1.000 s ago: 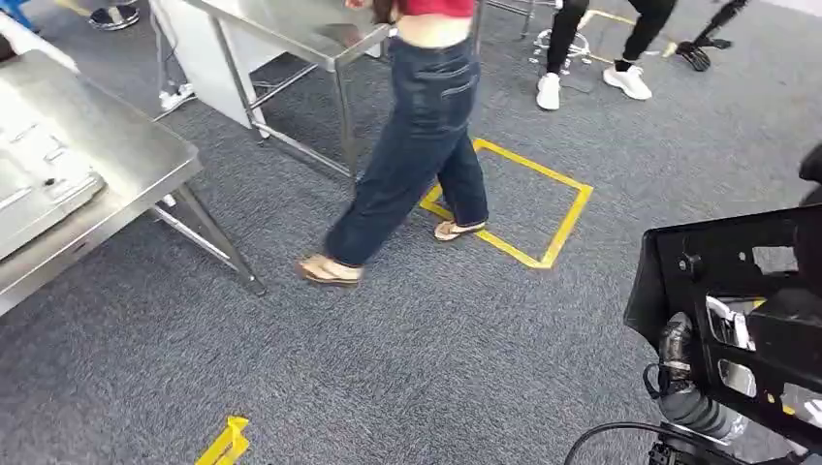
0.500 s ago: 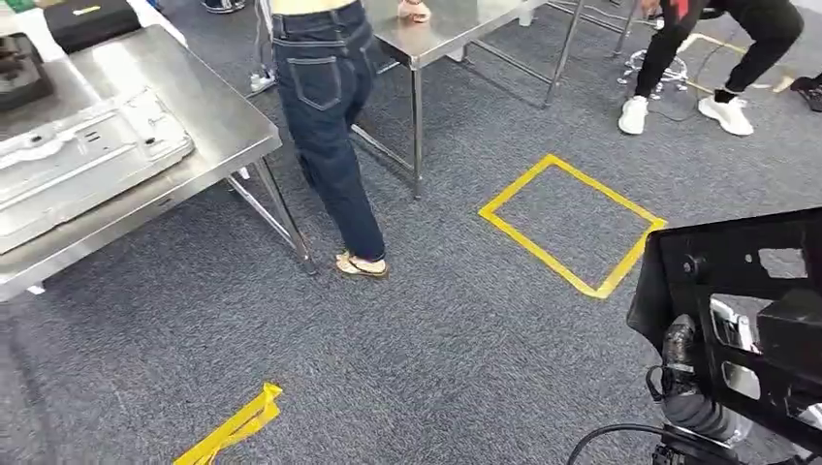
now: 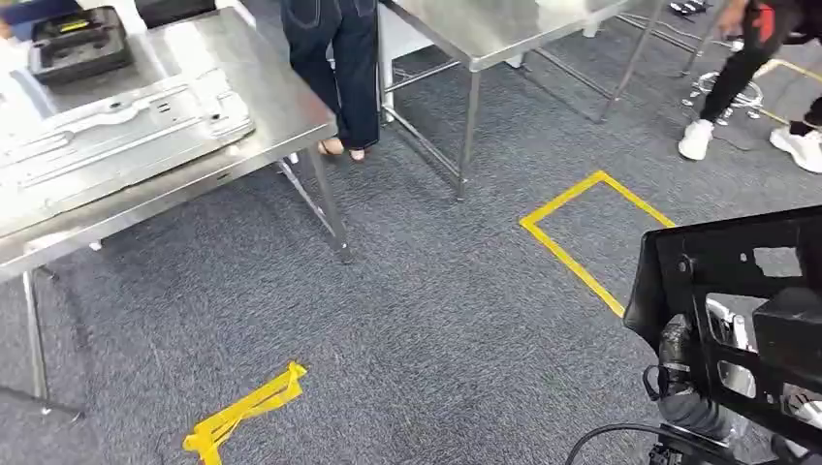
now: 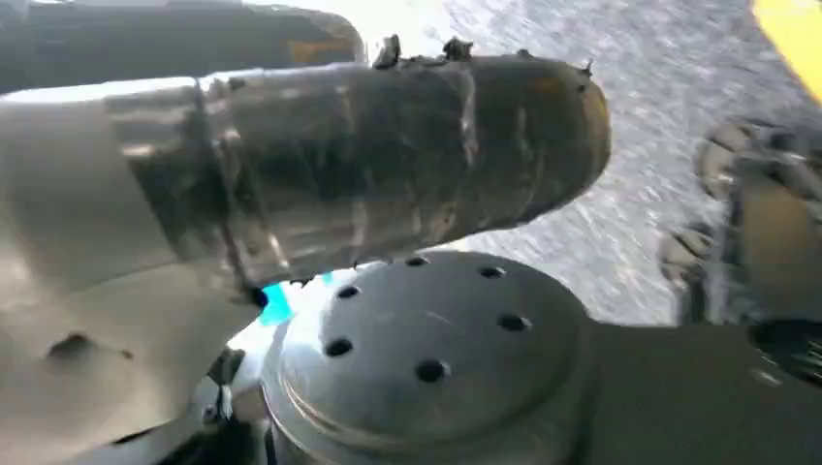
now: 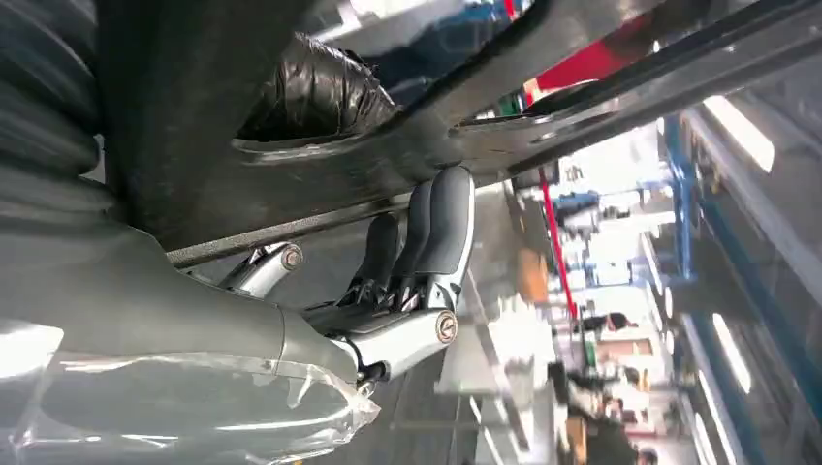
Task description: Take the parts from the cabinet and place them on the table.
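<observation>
The black sheet-metal part with rectangular cut-outs [image 3: 737, 320] sits at the robot's right side above the grey carpet, gripped by the right hand [image 5: 407, 262]. The steel tabletop [image 3: 281, 126] stands well apart. Left hand state: cannot tell.

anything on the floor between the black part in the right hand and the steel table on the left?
Nothing visible blocks it. The black part, held in the right hand, is separated from the steel table by open grey carpet with flat yellow tape. A person stands behind the table's far corner, off that line.
</observation>
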Available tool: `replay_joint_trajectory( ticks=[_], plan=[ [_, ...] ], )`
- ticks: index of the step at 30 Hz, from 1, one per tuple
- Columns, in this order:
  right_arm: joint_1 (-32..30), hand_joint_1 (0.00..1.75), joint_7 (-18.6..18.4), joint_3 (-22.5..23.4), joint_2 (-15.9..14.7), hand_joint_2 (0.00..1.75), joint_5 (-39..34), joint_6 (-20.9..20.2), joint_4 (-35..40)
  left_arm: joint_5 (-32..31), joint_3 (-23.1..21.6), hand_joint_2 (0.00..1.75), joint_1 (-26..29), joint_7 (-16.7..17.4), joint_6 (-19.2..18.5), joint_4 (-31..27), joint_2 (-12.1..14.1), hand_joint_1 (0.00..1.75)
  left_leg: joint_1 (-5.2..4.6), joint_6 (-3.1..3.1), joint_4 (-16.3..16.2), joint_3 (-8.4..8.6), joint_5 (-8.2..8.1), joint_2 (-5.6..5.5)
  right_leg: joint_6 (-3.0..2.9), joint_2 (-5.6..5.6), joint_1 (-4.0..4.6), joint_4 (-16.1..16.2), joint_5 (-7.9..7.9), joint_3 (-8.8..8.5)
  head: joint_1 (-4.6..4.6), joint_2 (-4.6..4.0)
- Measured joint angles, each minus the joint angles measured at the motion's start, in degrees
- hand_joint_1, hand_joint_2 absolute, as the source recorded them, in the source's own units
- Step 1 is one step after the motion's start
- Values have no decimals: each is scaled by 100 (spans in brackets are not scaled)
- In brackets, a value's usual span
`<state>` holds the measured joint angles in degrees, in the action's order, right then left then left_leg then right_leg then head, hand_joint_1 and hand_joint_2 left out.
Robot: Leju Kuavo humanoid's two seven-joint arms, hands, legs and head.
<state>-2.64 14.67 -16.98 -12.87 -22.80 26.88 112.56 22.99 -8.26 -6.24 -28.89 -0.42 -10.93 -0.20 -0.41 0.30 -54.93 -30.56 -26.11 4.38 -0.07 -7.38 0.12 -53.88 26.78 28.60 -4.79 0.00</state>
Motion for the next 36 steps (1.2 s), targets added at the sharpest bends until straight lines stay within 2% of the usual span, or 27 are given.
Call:
replay_joint_trajectory(
  ticks=[1,2,3,5,6,7,9,10,11,13,15,16,17,18,20,21,22,24,25,26,27,30,31,32,33,35,36],
  plan=[
    [1,175,0,0,0,175,0,0,0,0,0,0,1,0,0,0,0,0,0,1,2,-3,1,-4,1,-4,0,-1,0,-1,0,0],
    [6,175,0,-9,4,175,2,0,2,0,0,0,21,2,-4,0,0,0,-15,45,-8,-57,11,-164,36,-182,-3,-7,11,-20,7,0],
    [5,175,4,2,-4,175,7,0,17,-4,0,0,14,-9,4,0,-66,0,60,175,26,-84,97,-458,163,597,-71,-1031,634,421,44,0],
    [-22,175,0,0,-4,175,7,0,9,-4,-2,0,-4,-4,2,0,-98,0,50,195,15,-131,124,-636,174,674,-78,-1888,934,856,50,0],
    [-28,175,0,-2,-4,175,9,0,2,-4,-2,0,-4,-4,2,0,-116,0,47,188,5,-144,132,-739,167,680,-78,-2003,903,936,48,0],
    [-28,175,-4,-2,-4,175,7,0,-2,-4,-2,0,-1,-4,2,0,-118,0,46,181,-6,-147,136,-830,148,689,-78,-1798,711,854,48,0],
    [-20,175,-7,-2,-4,175,7,0,-2,-4,-11,0,15,-4,2,0,-122,0,44,161,-23,-148,149,-1000,82,819,-77,-892,193,432,48,0],
    [-10,175,-9,-2,-4,175,7,0,-2,-4,-18,0,15,-4,0,0,-122,0,51,146,-25,-157,158,-1070,41,1047,-79,-435,6,220,50,0],
    [-1,175,-9,-2,-4,175,9,0,0,-4,-31,0,3,-4,-2,0,-122,0,18,111,-53,-202,170,-1141,-9,1271,-90,-182,19,126,48,0],
    [7,175,-17,-2,-2,175,9,0,2,-4,-35,0,-4,-2,-2,0,-122,0,62,33,-41,-273,220,-1275,26,1137,-75,-105,41,119,46,0],
    [18,175,-20,-7,0,175,9,-2,2,-4,-33,0,40,2,0,0,-122,0,74,-57,-9,-291,250,-1418,-39,985,-104,-19,-6,82,46,0],
    [46,175,-24,-9,4,175,7,-4,2,-4,-33,0,56,2,2,0,-122,0,55,-53,-86,-310,175,-1155,-60,890,-116,25,-48,25,41,0],
    [37,175,-33,-11,4,175,9,-9,2,-4,-35,0,54,2,2,2,-122,0,34,-85,-348,-421,-46,-801,-85,832,-109,58,-64,15,-16,0],
    [34,175,-33,-11,4,175,7,-11,2,-4,-35,0,50,-4,0,2,-114,0,54,-112,-766,-607,-303,-631,-104,743,-101,58,-72,21,-29,0],
    [11,175,-35,-13,4,175,4,-11,0,-4,-37,0,34,-4,-4,2,-55,0,72,-154,-1634,-978,-690,-518,-105,552,-90,57,-68,23,-26,0],
    [12,175,-35,-13,4,175,4,-11,-7,-7,-42,0,33,0,-2,2,-31,0,75,-170,-1806,-1043,-715,-505,-103,456,-91,54,-64,28,-28,0],
    [12,175,-35,-13,4,175,7,-11,-13,-9,-44,0,36,2,-2,2,-20,0,79,-185,-1711,-968,-616,-498,-99,374,-92,53,-62,27,-28,0],
    [12,175,-35,-13,4,175,5,-11,-13,-15,-50,0,39,2,2,2,-15,0,82,-195,-850,-468,-181,-386,-70,222,-95,35,-39,12,-31,0],
    [13,175,-35,-13,4,175,4,-11,-13,-33,-52,0,36,2,7,2,-15,0,79,-180,-289,-126,29,-198,-44,151,-94,18,-18,-5,-28,0],
    [9,175,-35,-13,4,175,4,-11,-9,-48,-59,0,21,2,11,2,-15,0,35,-164,-6,13,-26,-25,1,96,-45,-16,15,-2,-33,0],
    [12,175,-39,-4,2,175,4,-11,-11,-57,-66,0,9,2,15,0,-15,0,37,-70,-8,-11,11,-124,28,48,-44,-35,23,9,-20,0],
    [12,175,-41,-7,2,175,7,-11,-7,-63,-79,0,36,4,44,0,-15,0,24,29,-16,-75,31,-317,114,-133,-53,-18,26,-29,-9,0],
    [12,175,-44,2,-7,175,4,-11,2,-65,-83,0,39,2,59,0,-15,0,71,79,17,-52,68,-378,164,-22,-75,-69,92,22,-9,0],
    [8,175,-44,2,-7,175,7,-11,6,-66,-90,0,42,2,59,0,-24,0,83,97,22,-61,79,-434,185,302,-86,-282,263,93,13,0],
    [3,175,-44,7,-11,175,7,-11,11,-68,-90,0,33,2,74,2,-61,0,84,125,21,-79,97,-480,195,502,-99,-701,494,275,28,0],
    [-53,175,-55,17,-24,175,0,-11,9,-68,-94,0,10,2,79,2,-98,0,74,152,15,-122,118,-635,209,657,-109,-1704,895,752,35,0],
    [-81,175,-59,17,-26,175,0,-11,4,-70,-96,0,12,11,79,2,-125,0,66,155,7,-134,125,-721,207,671,-109,-1969,933,901,35,0]
  ],
)
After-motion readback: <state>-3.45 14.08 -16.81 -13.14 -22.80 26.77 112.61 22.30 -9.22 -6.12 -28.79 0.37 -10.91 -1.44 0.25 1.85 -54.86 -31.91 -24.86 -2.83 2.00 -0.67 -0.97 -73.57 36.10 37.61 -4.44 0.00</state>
